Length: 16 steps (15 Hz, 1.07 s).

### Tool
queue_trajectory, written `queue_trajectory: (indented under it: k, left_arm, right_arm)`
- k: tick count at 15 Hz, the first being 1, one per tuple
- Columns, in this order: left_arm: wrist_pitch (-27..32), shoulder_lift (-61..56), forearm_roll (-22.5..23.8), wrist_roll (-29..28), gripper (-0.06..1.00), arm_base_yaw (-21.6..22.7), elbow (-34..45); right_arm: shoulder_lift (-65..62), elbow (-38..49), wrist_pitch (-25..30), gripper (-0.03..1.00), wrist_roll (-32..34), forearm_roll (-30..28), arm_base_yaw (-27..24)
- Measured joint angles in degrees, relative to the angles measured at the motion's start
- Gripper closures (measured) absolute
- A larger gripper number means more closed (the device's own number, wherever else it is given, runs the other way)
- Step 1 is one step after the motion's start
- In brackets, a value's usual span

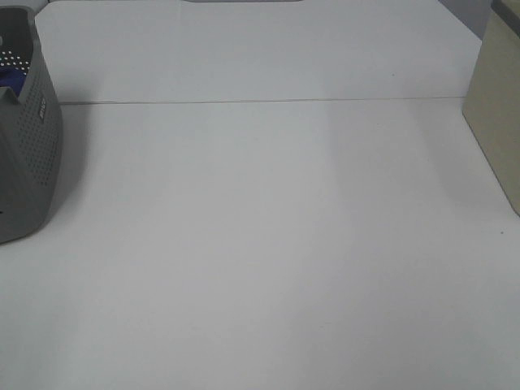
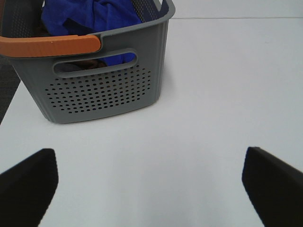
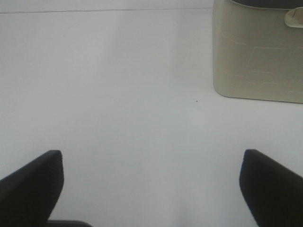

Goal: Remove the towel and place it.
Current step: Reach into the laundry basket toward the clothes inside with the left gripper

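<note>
Nothing lifted yet: the towel (image 2: 94, 16) lay bunched in the grey basket (image 2: 104, 90).
My left gripper (image 2: 151, 184) and right gripper (image 3: 151, 184) both hung empty, fingers wide apart; the basket sat at the worktop's (image 1: 268, 244) left edge, so grasping, lifting out and placing were all left to do.

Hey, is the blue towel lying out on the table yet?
No, the towel is bunched up inside the grey basket.

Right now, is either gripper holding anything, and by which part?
Nothing. The left gripper and right gripper are open and empty; the towel lies in the basket.
</note>
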Motion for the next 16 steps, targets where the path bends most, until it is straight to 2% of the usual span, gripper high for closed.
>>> queue_trajectory:
  k: [16]
  left_arm:
    - [0.1,0.0,0.0,0.0,-0.04,0.0,0.0]
  right_arm:
    - [0.0,0.0,0.0,0.0,0.0,0.0,0.0]
